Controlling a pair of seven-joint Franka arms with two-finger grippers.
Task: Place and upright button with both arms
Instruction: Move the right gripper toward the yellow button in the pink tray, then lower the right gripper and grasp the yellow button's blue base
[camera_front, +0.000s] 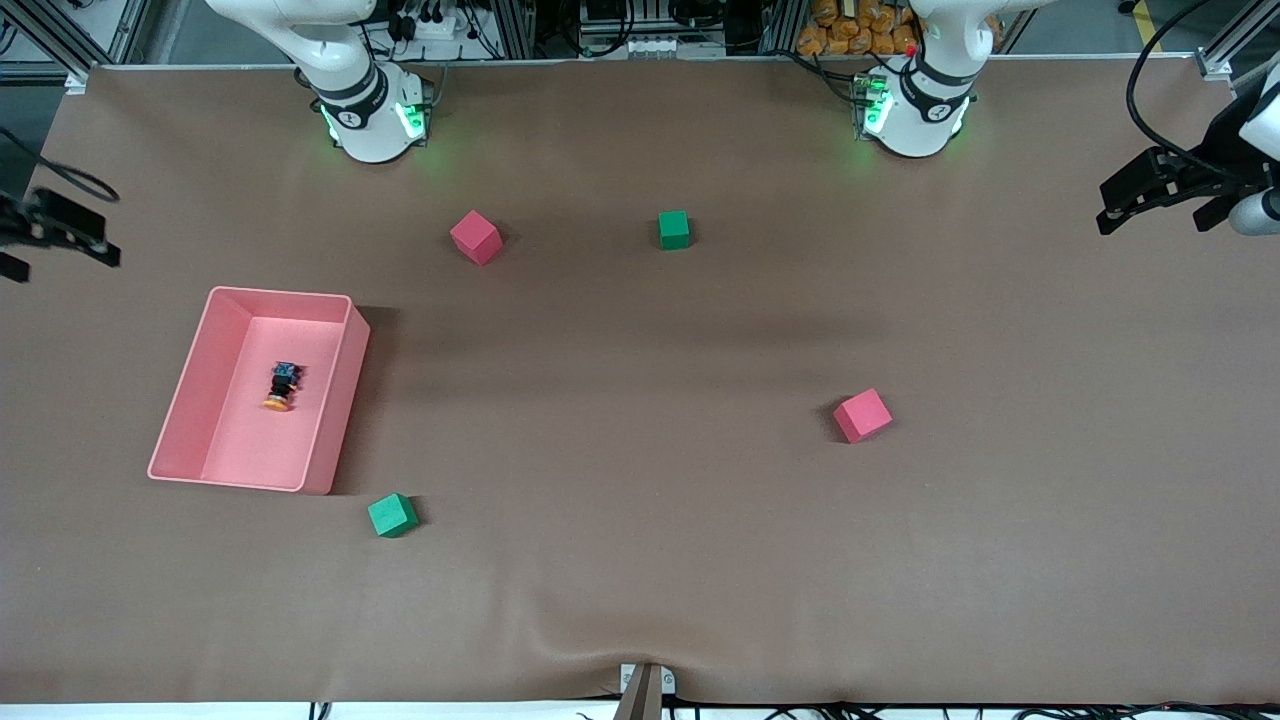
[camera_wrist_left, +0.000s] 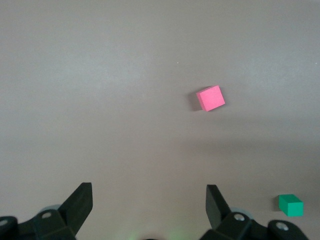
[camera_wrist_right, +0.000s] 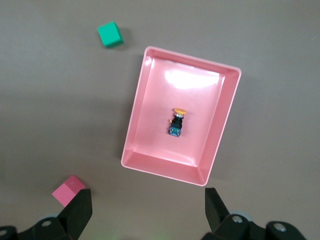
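The button (camera_front: 283, 386) is shown lying on its side in the pink tray (camera_front: 215, 356), toward the right arm's end of the desk. It is judged light, rigid, probably best gripped across its dark body. Left tool (camera_wrist_left: 149, 202) and right tool (camera_wrist_right: 148, 202) are held open, empty, aloft.

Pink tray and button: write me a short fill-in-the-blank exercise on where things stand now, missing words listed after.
1. The button lies on its side inside the ____ tray.
2. Its round cap is ____ in colour.
3. The foam cube on the table closest to the tray is ____.
4. The right tool, hanging above the tray, and the left tool, above bare table near a red cube, both have their fingers ____.

Missing words: pink; orange; green; open
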